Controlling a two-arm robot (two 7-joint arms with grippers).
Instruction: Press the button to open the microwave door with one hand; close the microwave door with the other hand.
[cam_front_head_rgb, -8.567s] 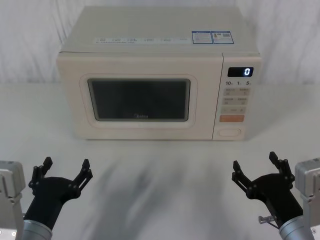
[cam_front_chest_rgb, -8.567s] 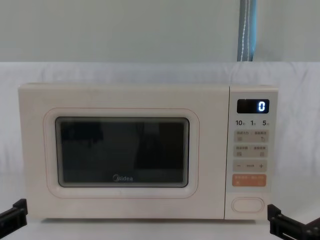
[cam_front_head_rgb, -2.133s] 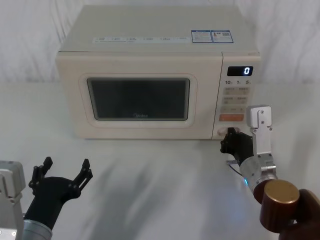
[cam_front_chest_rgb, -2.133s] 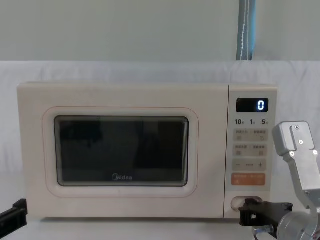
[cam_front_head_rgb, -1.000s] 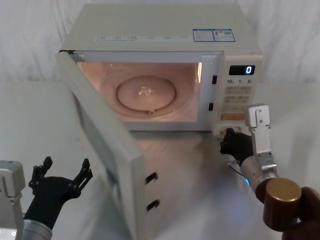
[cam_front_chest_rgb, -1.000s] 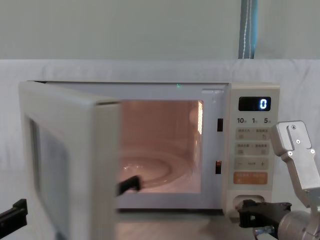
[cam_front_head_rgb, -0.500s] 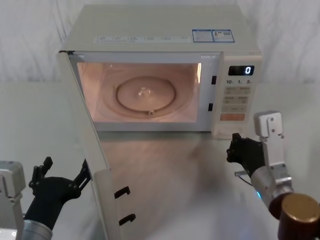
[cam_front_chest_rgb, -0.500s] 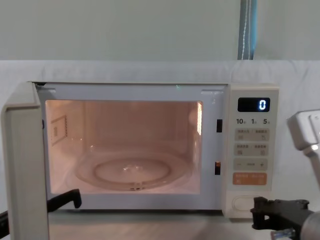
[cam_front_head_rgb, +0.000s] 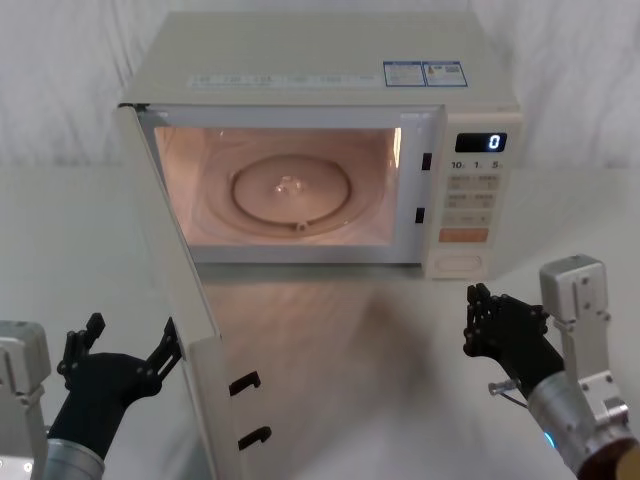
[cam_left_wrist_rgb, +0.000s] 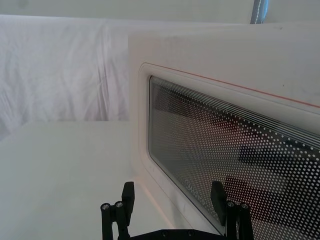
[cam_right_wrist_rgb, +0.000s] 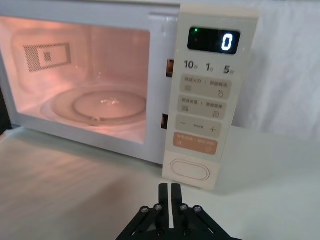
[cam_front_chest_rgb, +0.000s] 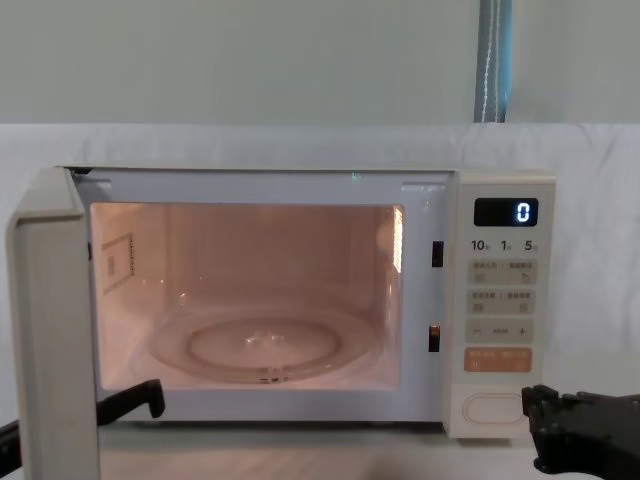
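White cloth hangs behind the table (cam_front_head_rgb: 330, 340); from the head, the microwave door (cam_front_head_rgb: 175, 290) stands swung wide open, the left gripper (cam_front_head_rgb: 125, 352) just beside its outer face, fingers spread. Right wrist view: the right gripper (cam_right_wrist_rgb: 169, 192), fingers pressed together, hangs apart from the button (cam_right_wrist_rgb: 189, 169). Chest view: lit cavity, button (cam_front_chest_rgb: 490, 407) untouched.

White cloth (cam_front_chest_rgb: 590, 150) hangs behind my table (cam_front_head_rgb: 400, 350); above the cloth a pale grey wall (cam_front_chest_rgb: 250, 60), with a blue-grey pole (cam_front_chest_rgb: 493, 60).
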